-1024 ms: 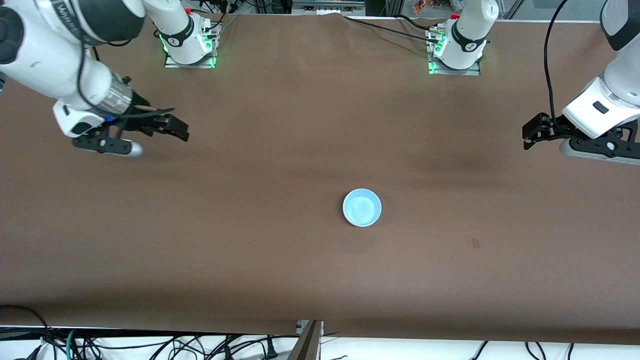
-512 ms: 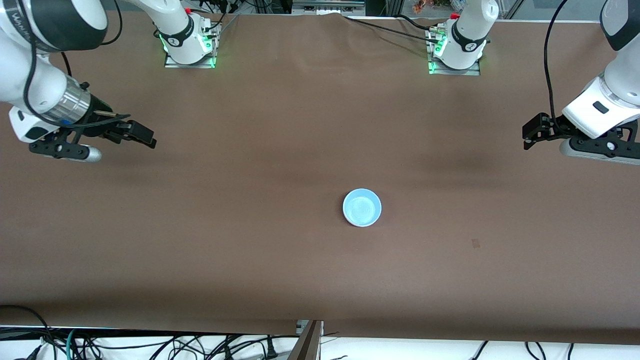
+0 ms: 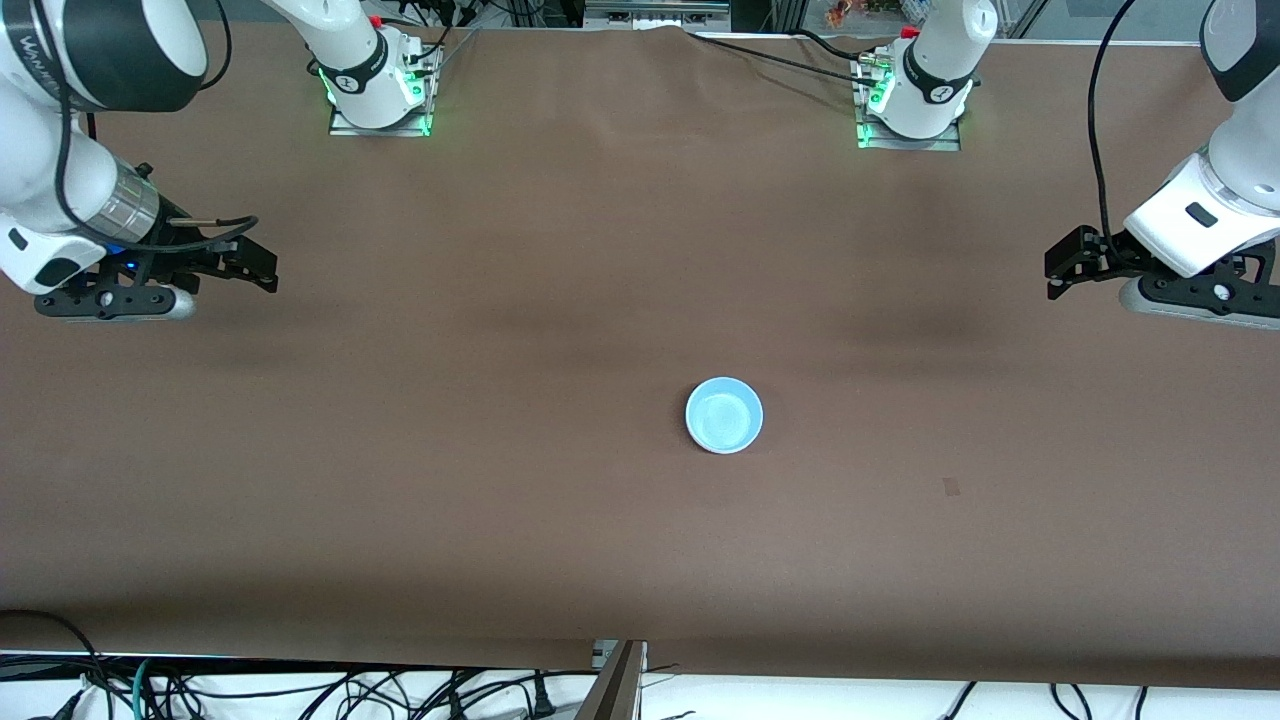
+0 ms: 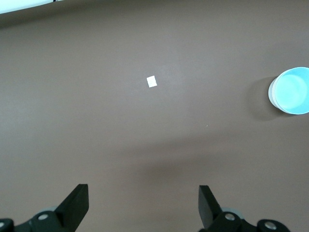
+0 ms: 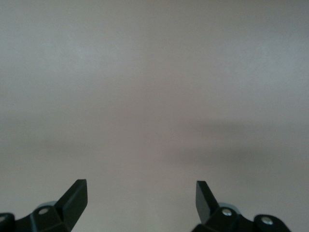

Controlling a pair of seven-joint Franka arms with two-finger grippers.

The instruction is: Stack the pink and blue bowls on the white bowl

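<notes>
Brown table (image 3: 500,450) with one stack near the middle, blue bowl (image 3: 724,415) on top. Left gripper (image 3: 1062,266) and right gripper (image 3: 255,268) hang over their own table ends, jaws spread, empty. Looks like stacking's done, nothing left but parking. Left wrist view catches a pale rim under the blue; front doesn't.

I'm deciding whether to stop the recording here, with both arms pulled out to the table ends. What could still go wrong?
Only a blue bowl shows, mid-table. From above I cannot tell whether pink and white bowls sit nested beneath it, so the stack may be incomplete. The left gripper and right gripper, jaws open and empty, hang over the table's ends, well away from the bowl; a bump looks unlikely.
</notes>
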